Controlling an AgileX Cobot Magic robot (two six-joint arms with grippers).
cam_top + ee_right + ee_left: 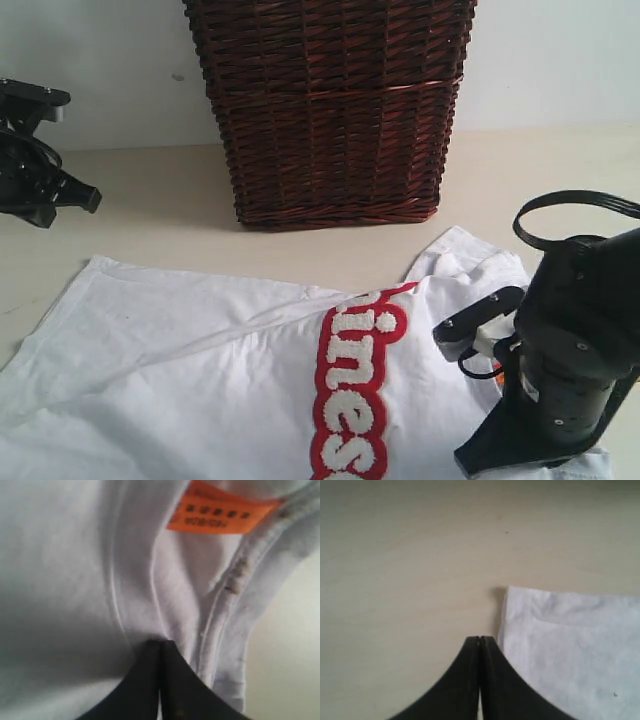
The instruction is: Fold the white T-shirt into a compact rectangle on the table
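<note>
While the white T-shirt lies mostly spread across the worktop before the wicker basket, folding seems barely begun, with the right jaws pinched shut on cloth by its collar and the left jaws shut on nothing beside a corner.

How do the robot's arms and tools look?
Both arms are black. The right arm has a thick rounded body with small screws, a grey plate, a black cable looped above it and a bit of orange wire. The left arm is angular. The left tool and right tool each have two black fingers tapering to a thin tip.
</note>
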